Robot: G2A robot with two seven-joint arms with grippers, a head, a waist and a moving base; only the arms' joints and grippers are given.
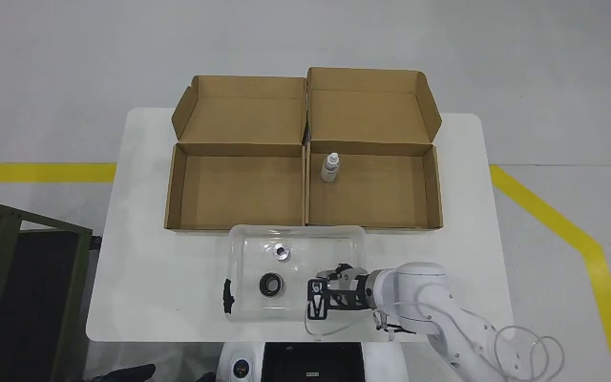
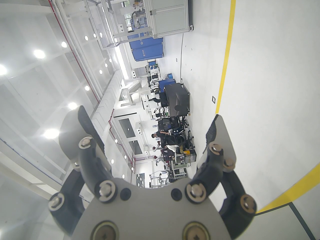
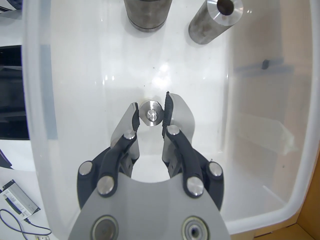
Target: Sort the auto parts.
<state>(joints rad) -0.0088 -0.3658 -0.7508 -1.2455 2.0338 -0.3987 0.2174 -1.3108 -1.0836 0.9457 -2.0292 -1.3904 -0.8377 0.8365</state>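
Right gripper (image 3: 150, 112), frame centre: ribbed black fingers (image 3: 167, 111) clamped on a small polished round metal part (image 3: 149, 117), which sits on the glossy floor of the clear plastic bin (image 3: 295, 126). Upper frame: dark banded steel cylinder (image 3: 147, 3), top cut off; beside it a bright hollow sleeve (image 3: 215, 16). Left gripper (image 2: 150, 113): fingers wide apart.
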